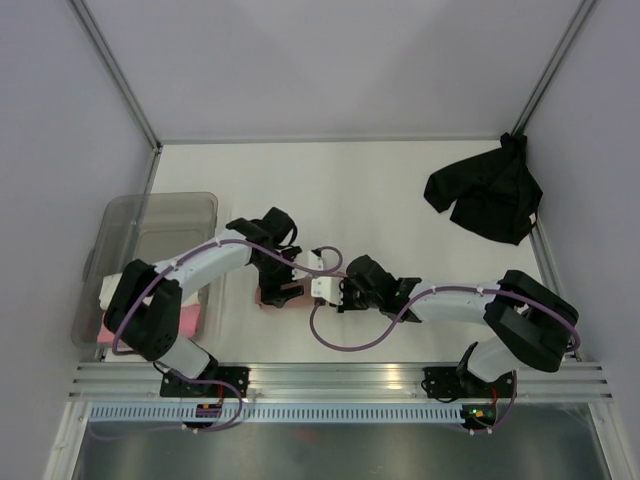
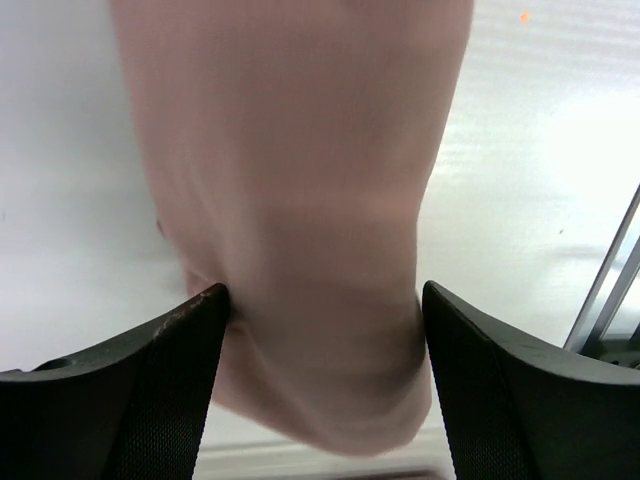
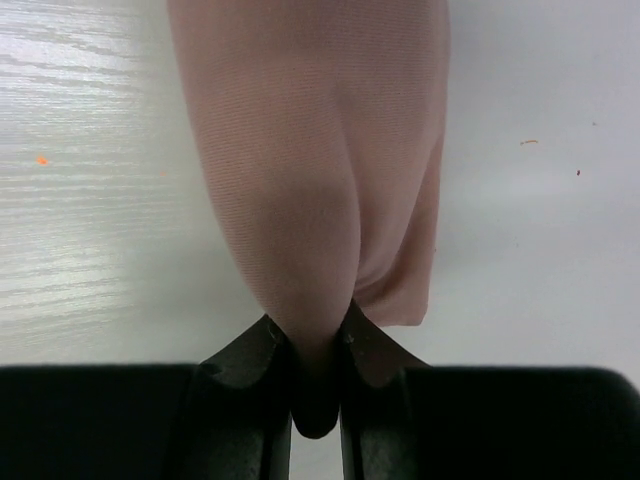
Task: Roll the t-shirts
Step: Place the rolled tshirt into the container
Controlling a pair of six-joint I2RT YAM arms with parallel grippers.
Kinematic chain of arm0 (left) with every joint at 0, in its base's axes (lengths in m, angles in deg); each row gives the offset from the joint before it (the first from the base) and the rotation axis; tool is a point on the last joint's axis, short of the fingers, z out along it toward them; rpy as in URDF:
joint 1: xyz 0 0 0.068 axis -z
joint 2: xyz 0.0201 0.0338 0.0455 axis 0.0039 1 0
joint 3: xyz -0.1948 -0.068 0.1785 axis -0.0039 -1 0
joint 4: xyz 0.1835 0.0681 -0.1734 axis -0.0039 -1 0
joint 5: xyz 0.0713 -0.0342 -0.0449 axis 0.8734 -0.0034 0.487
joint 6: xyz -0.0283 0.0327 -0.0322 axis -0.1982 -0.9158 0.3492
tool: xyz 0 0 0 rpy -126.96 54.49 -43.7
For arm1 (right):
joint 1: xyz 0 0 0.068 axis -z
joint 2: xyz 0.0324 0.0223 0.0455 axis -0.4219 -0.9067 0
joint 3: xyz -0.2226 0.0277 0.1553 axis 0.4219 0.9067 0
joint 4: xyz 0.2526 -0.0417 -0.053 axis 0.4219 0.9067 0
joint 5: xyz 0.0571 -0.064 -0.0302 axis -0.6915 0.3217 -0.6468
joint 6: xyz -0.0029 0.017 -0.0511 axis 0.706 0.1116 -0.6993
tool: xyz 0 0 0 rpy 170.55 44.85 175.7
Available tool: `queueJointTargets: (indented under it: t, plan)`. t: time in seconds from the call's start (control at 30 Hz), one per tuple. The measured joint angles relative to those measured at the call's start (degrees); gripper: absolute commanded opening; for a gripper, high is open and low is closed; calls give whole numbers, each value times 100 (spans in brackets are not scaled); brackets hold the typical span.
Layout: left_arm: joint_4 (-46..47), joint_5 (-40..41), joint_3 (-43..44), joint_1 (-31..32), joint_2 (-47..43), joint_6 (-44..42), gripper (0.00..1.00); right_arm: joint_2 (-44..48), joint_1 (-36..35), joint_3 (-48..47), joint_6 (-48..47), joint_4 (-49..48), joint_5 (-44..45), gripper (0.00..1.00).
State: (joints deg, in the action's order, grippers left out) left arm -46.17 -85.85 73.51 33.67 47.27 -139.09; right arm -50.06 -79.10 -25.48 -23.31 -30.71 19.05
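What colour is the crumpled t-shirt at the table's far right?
The t-shirt is black, clearest in the top external view.

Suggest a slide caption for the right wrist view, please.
Right jaws pinching a fold of the salmon-pink t-shirt, pale table behind.

We can read no text, label, brand, number or sign: none on the salmon-pink t-shirt (image 3: 310,150), the black t-shirt (image 1: 487,195) or the grey bin (image 1: 160,222).

Probably a robotics lab cell, white tabletop (image 1: 350,190), plain grey partition walls (image 1: 50,120), aluminium frame posts (image 1: 115,68), slotted mounting rail (image 1: 340,378) along the near edge
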Motion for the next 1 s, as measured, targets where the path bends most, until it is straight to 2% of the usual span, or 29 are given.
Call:
queueJointTargets:
  t: [0.27,0.5,0.6,0.7,0.8,0.83,0.97,1.0]
  plan:
    - [634,433,-1346,-278,-1331,-39,87,66,-11,-13,155,131,-188,11]
    - [909,450,-1880,-136,-1604,-37,88,66,50,-111,470,133,-190,10]
    - [1139,595,-2055,-66,-1733,-33,83,66,81,-116,592,122,-227,10]
    - [1362,737,-2153,-48,-1735,-33,75,66,142,-118,697,109,-306,10]
    - [1554,841,-2238,-48,-1735,-24,62,66,221,-118,778,92,-420,9]
    - [1598,876,-2256,-44,-1733,-17,53,66,245,-118,793,90,-463,10]
    - [1727,977,-2269,-37,-1722,20,38,66,332,-138,835,101,-586,7]
    - [1742,992,-2269,-37,-1722,22,28,66,348,-151,844,114,-612,7]
